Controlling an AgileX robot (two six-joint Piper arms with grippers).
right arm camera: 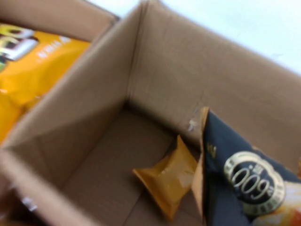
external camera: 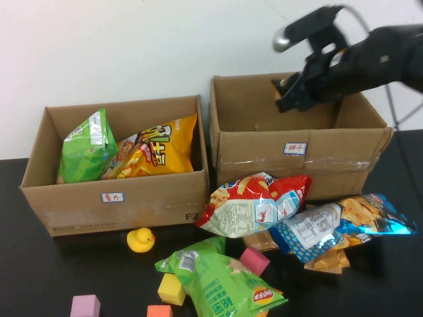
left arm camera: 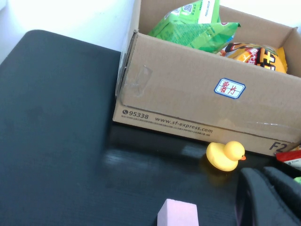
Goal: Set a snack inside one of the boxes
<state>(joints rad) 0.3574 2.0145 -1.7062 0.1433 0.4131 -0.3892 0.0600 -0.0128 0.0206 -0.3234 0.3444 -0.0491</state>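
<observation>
The bright green snack bag [external camera: 86, 148] with a white patch lies inside the lower brown box [external camera: 112, 211] beside a yellow-orange bag [external camera: 155, 148]. Both also show in the left wrist view, the bag [left arm camera: 193, 26] and the box [left arm camera: 178, 99]. My right gripper [external camera: 291, 98] hangs over the taller taped box [external camera: 251, 148]. It is shut on a dark blue packet [right arm camera: 235, 174] with a round gold seal, held above that box's floor. My left gripper [left arm camera: 261, 175] is well above the table near the lower box's front, fingers together and empty. It is out of the high view.
A small orange packet [right arm camera: 167, 181] lies on the taller box's floor. On the table lie a larger green bag [external camera: 221, 281], a red bag [external camera: 254, 201], a blue bag [external camera: 337, 224], a yellow duck [left arm camera: 225, 155] and several foam blocks, one pink [left arm camera: 178, 214].
</observation>
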